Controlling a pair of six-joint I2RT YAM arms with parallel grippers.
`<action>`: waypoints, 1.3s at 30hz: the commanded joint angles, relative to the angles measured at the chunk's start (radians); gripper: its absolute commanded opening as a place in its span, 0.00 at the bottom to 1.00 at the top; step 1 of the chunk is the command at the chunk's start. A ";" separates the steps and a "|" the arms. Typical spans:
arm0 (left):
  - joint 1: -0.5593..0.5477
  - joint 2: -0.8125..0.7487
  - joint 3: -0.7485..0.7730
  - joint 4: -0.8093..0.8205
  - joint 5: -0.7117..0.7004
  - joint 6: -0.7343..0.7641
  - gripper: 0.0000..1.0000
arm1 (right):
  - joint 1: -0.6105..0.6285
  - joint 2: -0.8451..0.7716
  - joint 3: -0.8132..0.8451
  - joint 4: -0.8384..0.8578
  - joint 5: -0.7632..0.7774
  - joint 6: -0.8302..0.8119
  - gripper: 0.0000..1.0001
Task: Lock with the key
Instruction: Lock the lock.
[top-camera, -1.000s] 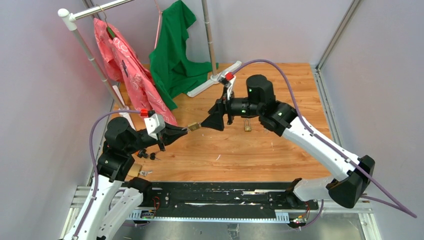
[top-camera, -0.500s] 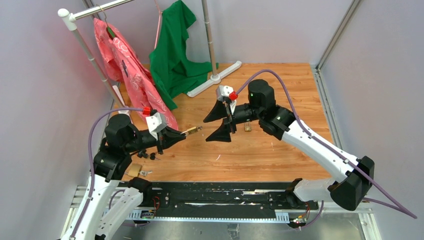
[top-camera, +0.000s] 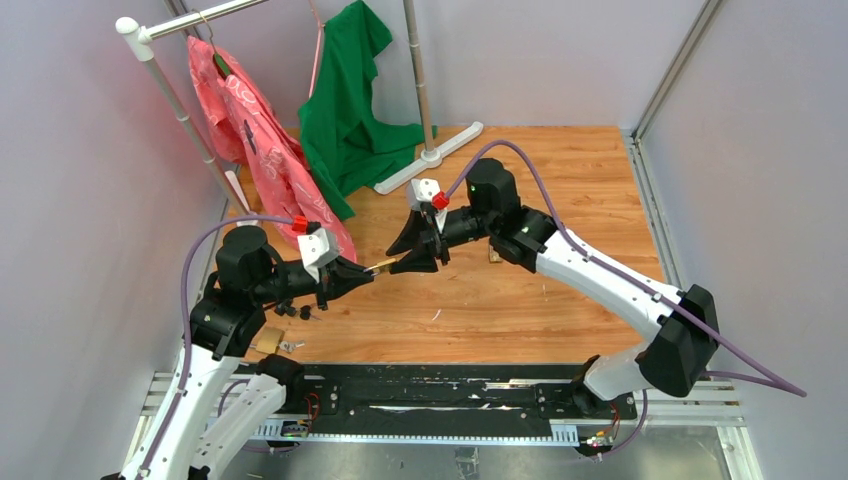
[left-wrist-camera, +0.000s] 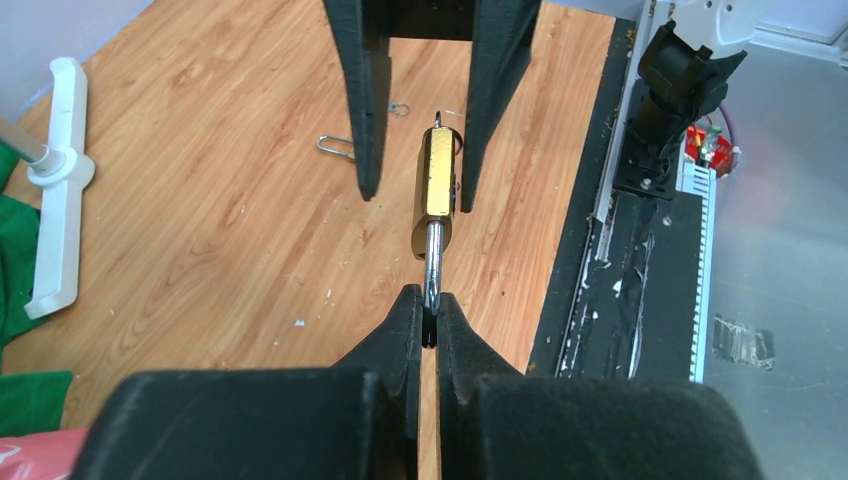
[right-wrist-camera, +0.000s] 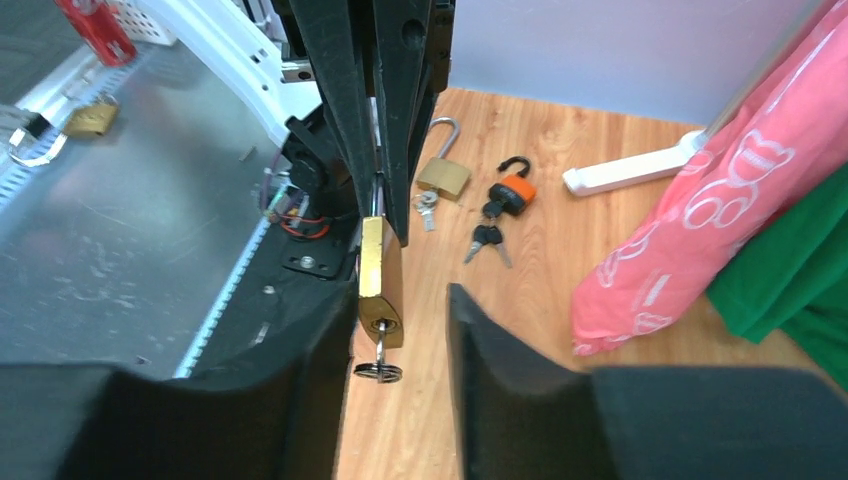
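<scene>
Well, we see our left fingers (left-wrist-camera: 432, 318) pinched tight on the silver loop of a small brass padlock (left-wrist-camera: 437, 190), holding it up in the air above the wooden bench (top-camera: 560, 300). Our right fingers (right-wrist-camera: 400, 335) sit apart on both sides of the lock's body — one looks to touch it, but we cannot tell if they grip. A key (right-wrist-camera: 378, 368) sticks out of the lock's end. We can read no words on the lock.

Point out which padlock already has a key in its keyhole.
The brass padlock held by its shackle in the left gripper. The brass and orange padlocks lie on the table, keys beside them.
</scene>
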 joint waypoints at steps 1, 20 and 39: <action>-0.012 0.000 0.017 0.009 0.022 0.018 0.00 | 0.022 -0.002 0.031 0.029 -0.001 0.007 0.33; -0.015 -0.015 0.033 0.091 0.061 -0.068 0.56 | -0.050 -0.129 -0.093 0.224 -0.044 0.236 0.00; -0.048 -0.033 -0.081 0.640 0.121 -0.397 0.21 | -0.051 -0.218 -0.103 0.212 0.010 0.200 0.00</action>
